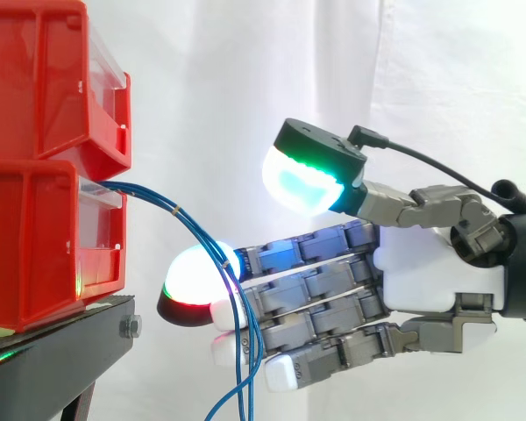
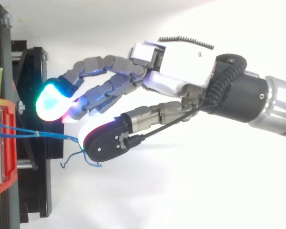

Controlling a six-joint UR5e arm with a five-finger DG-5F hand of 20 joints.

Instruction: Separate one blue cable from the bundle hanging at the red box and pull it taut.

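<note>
Blue cables [image 1: 202, 233] exit the front of the lower red bin [image 1: 35, 246] as one bundle and arc down beside the black stand [image 1: 66, 338]. Upper red bin [image 1: 44, 79] is stacked on top, contents hidden. Hand [image 1: 430, 276] is spread wide: fingers straight at the bundle, thumb [image 1: 311, 171] well above, gripping nothing.

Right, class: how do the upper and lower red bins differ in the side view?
The blue cables hang from the lower red bin, none from the upper red bin. The lower bin sits on the black stand; the upper bin sits on it. Both are red.
</note>
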